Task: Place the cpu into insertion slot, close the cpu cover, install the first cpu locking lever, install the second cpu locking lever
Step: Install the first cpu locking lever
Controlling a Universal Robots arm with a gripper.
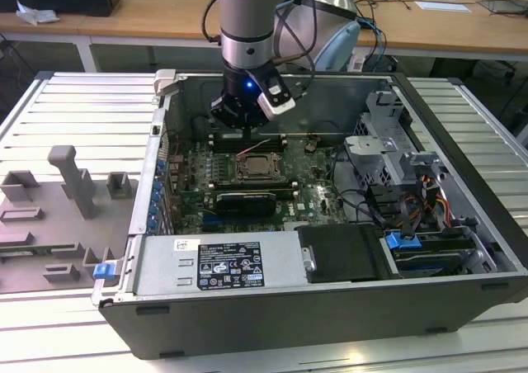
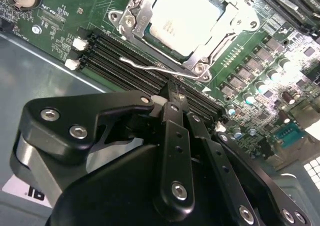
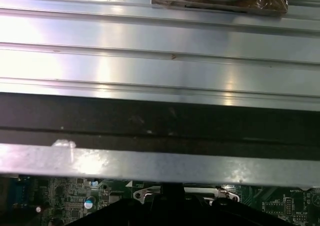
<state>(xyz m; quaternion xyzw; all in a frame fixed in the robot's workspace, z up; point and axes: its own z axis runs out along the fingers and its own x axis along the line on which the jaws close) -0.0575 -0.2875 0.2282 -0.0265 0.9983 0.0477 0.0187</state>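
Observation:
The cpu (image 2: 182, 16) lies flat in the insertion slot (image 1: 256, 168) on the green board inside the open computer case. The silvery cpu cover (image 2: 136, 17) is folded down over the chip's edges. A thin wire locking lever (image 2: 145, 65) runs along the socket's side that faces the memory slots. My gripper (image 2: 173, 88) hangs just over that lever, and its black fingers (image 2: 172, 136) meet at the tips with nothing seen between them. In the exterior view the gripper (image 1: 247, 132) stands just behind the socket. The first wrist view catches the cover's edge (image 3: 150, 191) beneath the case wall.
Long black memory slots (image 2: 115, 56) lie between my fingers and the socket. A black card (image 1: 241, 201) sits in front of the socket, with the power supply (image 1: 219, 266) nearer still. A drive cage (image 1: 388, 142) and cables fill the exterior view's right. A grey fixture (image 1: 66, 208) lies outside the case.

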